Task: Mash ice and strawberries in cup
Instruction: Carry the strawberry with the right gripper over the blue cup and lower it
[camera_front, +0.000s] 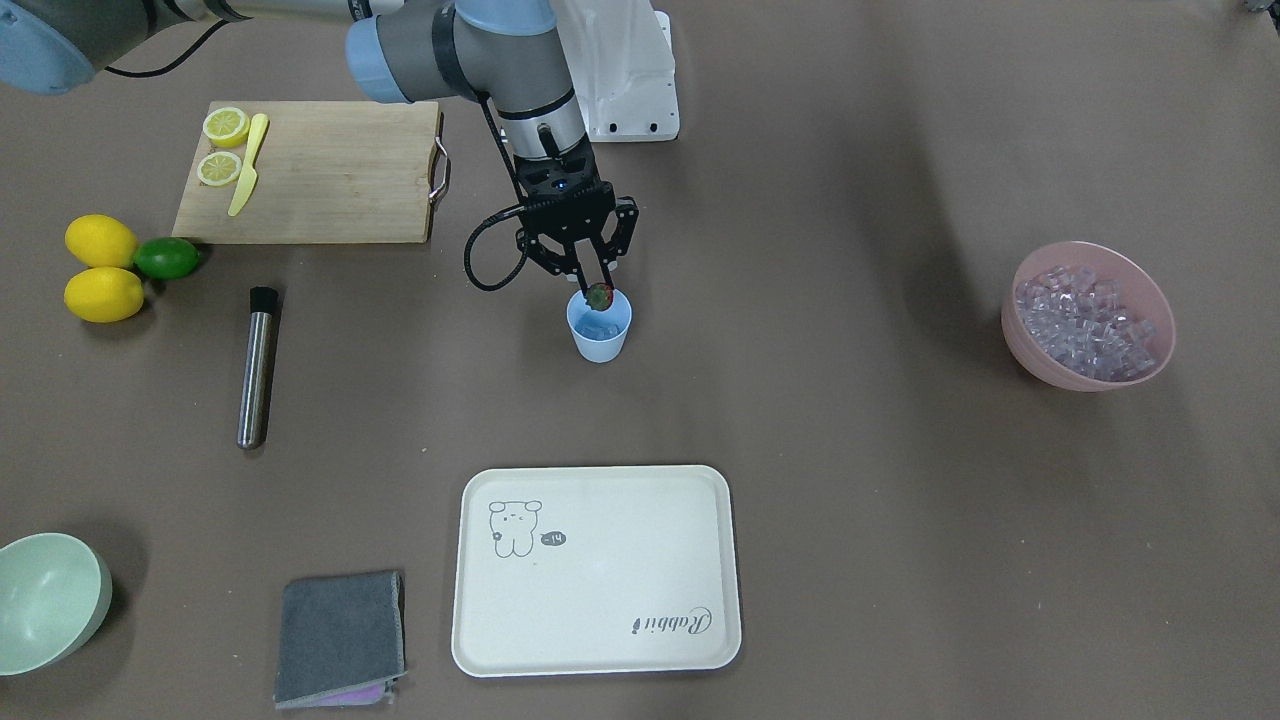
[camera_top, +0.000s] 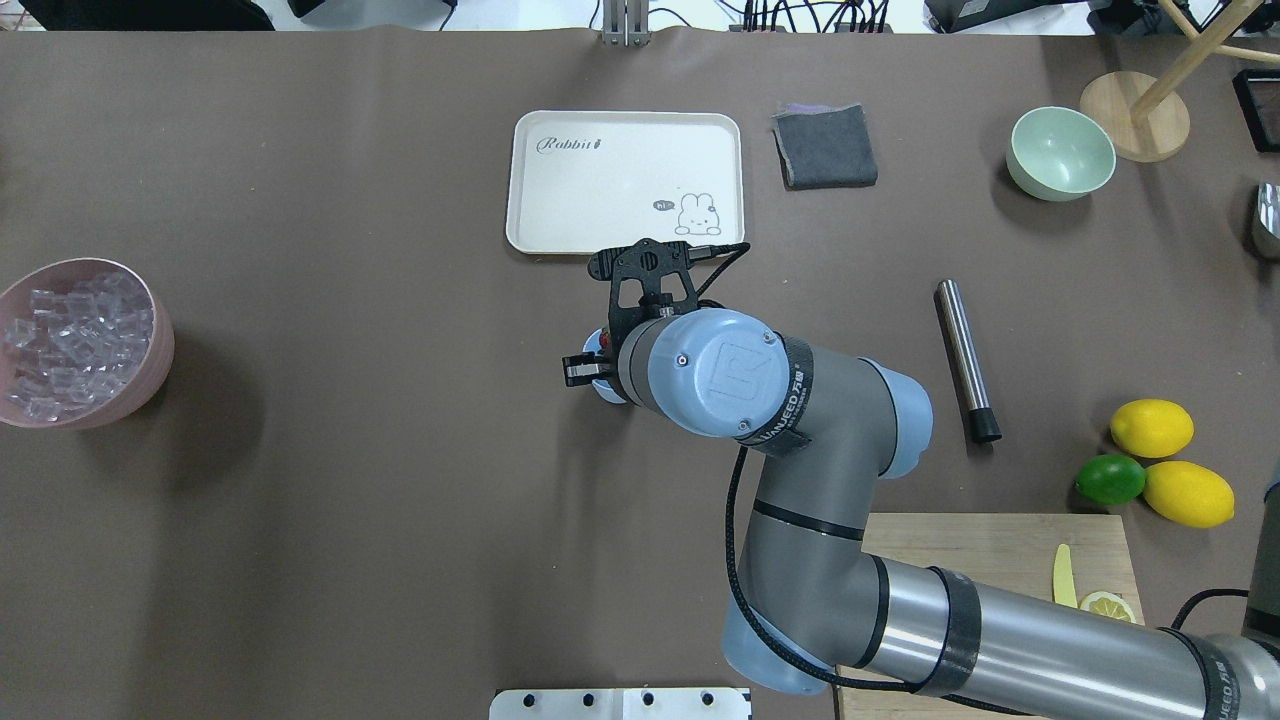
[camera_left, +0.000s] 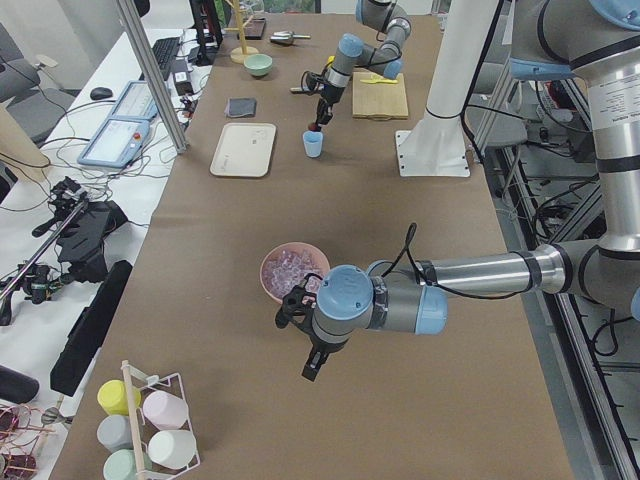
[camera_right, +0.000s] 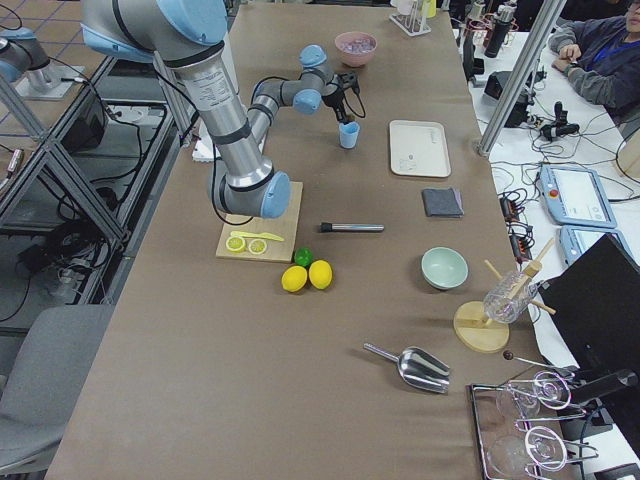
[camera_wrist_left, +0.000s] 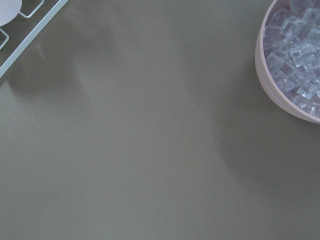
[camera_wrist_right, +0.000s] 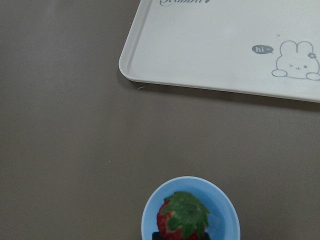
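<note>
Strawberry is held, pinched in the right gripper, just above cup mid-frame; loading step judged underway, release called for next.

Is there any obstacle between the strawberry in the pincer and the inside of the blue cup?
Nothing visible stands between them. The right pincer holds the strawberry over the open mouth of the cup; only ice lies inside.

Cup mouth open below right tool gripping strawberry. Counter open round cup. Tray and muddler well apart.
</note>
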